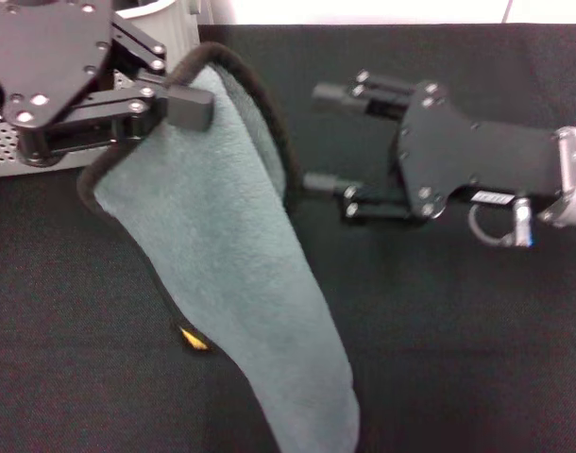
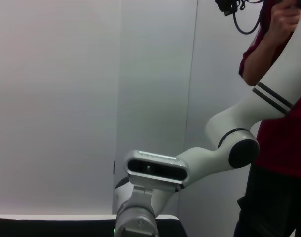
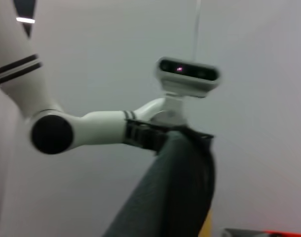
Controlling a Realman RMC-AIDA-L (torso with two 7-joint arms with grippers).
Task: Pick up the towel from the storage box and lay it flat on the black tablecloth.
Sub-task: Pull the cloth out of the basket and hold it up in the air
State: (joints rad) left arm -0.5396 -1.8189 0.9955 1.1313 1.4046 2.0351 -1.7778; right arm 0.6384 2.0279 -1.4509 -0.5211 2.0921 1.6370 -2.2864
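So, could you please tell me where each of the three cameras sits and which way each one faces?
Head view: on the robot's head, looking down at the black tablecloth; the left hand holds the towel up, the right hand is open beside it, and the storage box is behind.
Left wrist view: on the left wrist, facing sideways at the right arm and a person.
Right wrist view: on the right wrist, facing the left arm.
Shared: the towel hangs in the head and right wrist views.
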